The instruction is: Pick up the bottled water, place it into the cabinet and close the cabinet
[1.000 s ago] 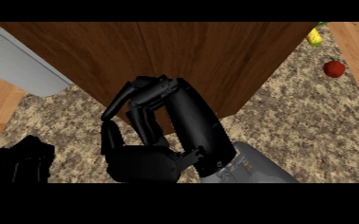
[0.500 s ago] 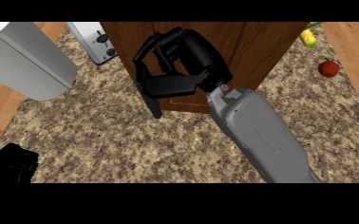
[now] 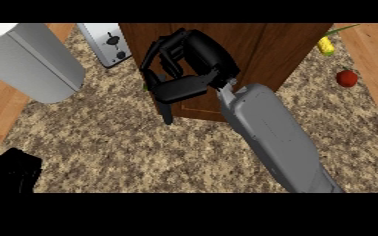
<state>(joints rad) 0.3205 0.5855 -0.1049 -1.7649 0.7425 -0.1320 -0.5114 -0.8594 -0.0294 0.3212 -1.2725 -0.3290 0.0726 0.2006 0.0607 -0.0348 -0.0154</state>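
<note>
Speckled stone table (image 3: 111,145) across almost the whole view. At top middle, the brown wooden cabinet (image 3: 273,50), its near edge over the table. Grey right forearm (image 3: 273,135) slanting in from the lower right edge toward the cabinet's near left part. At far left, a large grey appliance (image 3: 37,60), well apart from the cabinet. Black right hand (image 3: 203,60) over the cabinet's left side, fingers bent inward, thumb bent in toward the fingertips, nothing seen inside the curl; contact with the wood impossible to tell. Silver toaster (image 3: 107,42) just beside the cabinet's left edge. Left hand (image 3: 18,172) a dark shape at the lower left corner. Right of the cabinet, a red fruit (image 3: 347,78) and a yellow corn cob (image 3: 325,45). Bottled water not to be made out here.
</note>
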